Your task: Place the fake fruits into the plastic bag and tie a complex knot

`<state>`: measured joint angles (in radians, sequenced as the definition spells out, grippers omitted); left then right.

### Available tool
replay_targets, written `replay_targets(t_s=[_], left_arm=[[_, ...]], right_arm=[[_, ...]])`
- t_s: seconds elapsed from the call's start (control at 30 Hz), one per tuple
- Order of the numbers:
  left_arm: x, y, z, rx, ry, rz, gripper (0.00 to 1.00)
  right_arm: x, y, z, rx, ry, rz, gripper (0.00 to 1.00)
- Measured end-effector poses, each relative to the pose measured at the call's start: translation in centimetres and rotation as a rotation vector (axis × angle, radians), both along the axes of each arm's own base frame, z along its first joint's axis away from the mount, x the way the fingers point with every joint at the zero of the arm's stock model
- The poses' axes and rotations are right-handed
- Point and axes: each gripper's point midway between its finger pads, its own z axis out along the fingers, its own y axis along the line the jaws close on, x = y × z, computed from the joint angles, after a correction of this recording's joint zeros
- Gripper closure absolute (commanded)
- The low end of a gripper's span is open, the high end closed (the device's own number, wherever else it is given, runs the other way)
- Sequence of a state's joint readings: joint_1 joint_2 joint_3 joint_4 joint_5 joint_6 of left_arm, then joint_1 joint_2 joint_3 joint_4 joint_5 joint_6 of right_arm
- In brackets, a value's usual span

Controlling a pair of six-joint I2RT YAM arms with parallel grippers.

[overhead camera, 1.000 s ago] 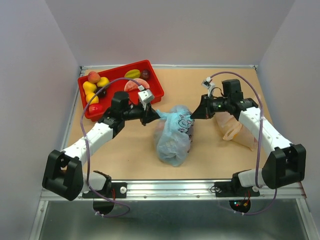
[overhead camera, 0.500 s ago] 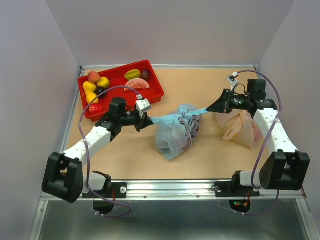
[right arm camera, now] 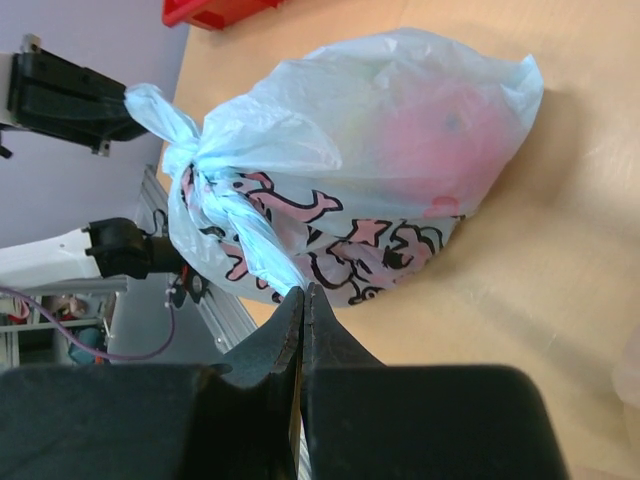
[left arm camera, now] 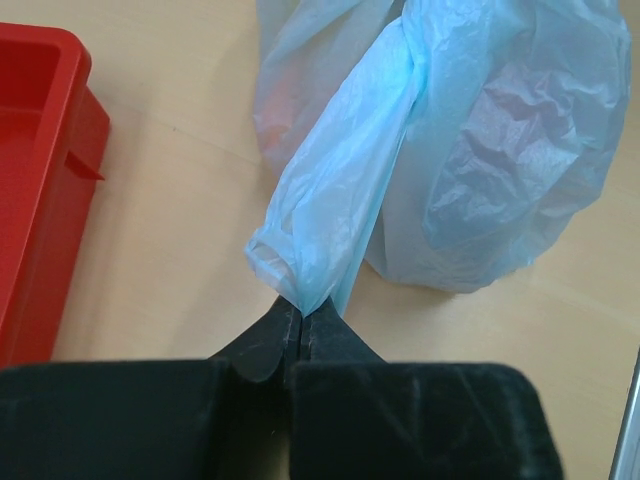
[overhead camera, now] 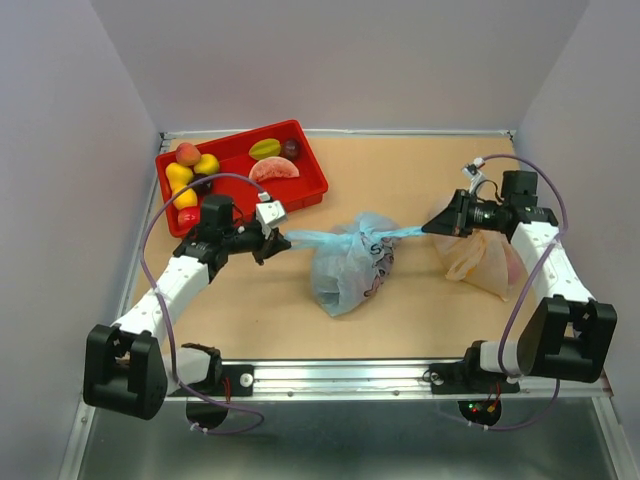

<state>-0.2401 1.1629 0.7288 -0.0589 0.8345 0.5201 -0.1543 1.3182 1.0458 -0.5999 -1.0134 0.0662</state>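
Observation:
The light-blue plastic bag (overhead camera: 347,270) with pink cartoon print lies mid-table, with something pink inside (right arm camera: 440,120). Its two handle strips are stretched out to either side and cross in a twisted knot (overhead camera: 368,231) on top. My left gripper (overhead camera: 276,240) is shut on the left strip (left arm camera: 335,215). My right gripper (overhead camera: 428,228) is shut on the right strip (right arm camera: 255,240). The knot also shows in the right wrist view (right arm camera: 195,160). Several fake fruits (overhead camera: 192,172) lie in the red tray (overhead camera: 310,180) at the back left: banana, peach, starfruit, plum, melon slice.
A pale orange-beige bag (overhead camera: 480,262) lies on the table under my right arm. The red tray's corner (left arm camera: 50,180) is just behind my left gripper. Walls enclose the table at the back and sides.
Both grippers have drawn apart, left going left and right going right, pulling the handle strips taut. The bag has stood up and the knot has tightened on its top.

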Motion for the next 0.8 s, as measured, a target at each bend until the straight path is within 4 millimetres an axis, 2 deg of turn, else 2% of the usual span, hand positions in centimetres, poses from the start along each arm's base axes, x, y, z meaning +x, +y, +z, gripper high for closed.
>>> replay_targets(t_s=[0.1,0.13,0.17,0.2,0.23,0.3,0.33,0.37,0.4,0.47,0.63,0.8], left_arm=[[-0.5,0.0,-0.2,0.003,0.013,-0.022,0.97],[-0.7,0.0,-0.1,-0.004,0.022,-0.03,0.92],[-0.8,0.0,0.0,-0.008,0.027,-0.033,0.87],[-0.9,-0.1,0.2,-0.017,0.032,-0.04,0.79],[-0.9,-0.2,0.5,-0.024,0.034,-0.043,0.65],[-0.9,-0.2,0.9,-0.03,0.037,-0.04,0.52],[-0.9,-0.3,1.2,-0.038,0.041,-0.037,0.41],[-1.0,-0.4,1.5,-0.046,0.046,-0.037,0.34],[-1.0,-0.5,1.8,-0.052,0.045,-0.036,0.26],[-1.3,-1.0,2.6,-0.072,0.052,-0.038,0.01],[-1.5,-1.3,4.1,-0.1,0.04,-0.011,0.01],[-0.9,-0.8,5.2,-0.114,0.026,0.066,0.01]], right_arm=[[-0.7,0.0,-1.4,-0.006,0.023,0.009,1.0],[-0.8,0.1,-1.7,-0.005,0.025,0.015,0.97],[-0.9,0.1,-1.7,-0.004,0.026,0.018,0.9],[-1.0,0.3,-1.7,-0.007,0.021,0.027,0.65],[-1.0,0.5,-1.7,-0.01,0.013,0.037,0.5],[-1.0,1.0,-1.9,-0.031,0.005,0.053,0.22],[-1.0,1.2,-2.0,-0.039,0.009,0.053,0.18],[-1.0,1.4,-2.0,-0.042,0.011,0.053,0.16],[-1.0,1.5,-2.0,-0.041,0.018,0.049,0.03],[-1.0,1.7,-2.0,-0.04,0.032,0.043,0.0],[-0.9,1.7,-2.0,-0.039,0.066,0.003,0.0],[-0.8,1.9,-2.7,-0.003,0.108,-0.034,0.0]])
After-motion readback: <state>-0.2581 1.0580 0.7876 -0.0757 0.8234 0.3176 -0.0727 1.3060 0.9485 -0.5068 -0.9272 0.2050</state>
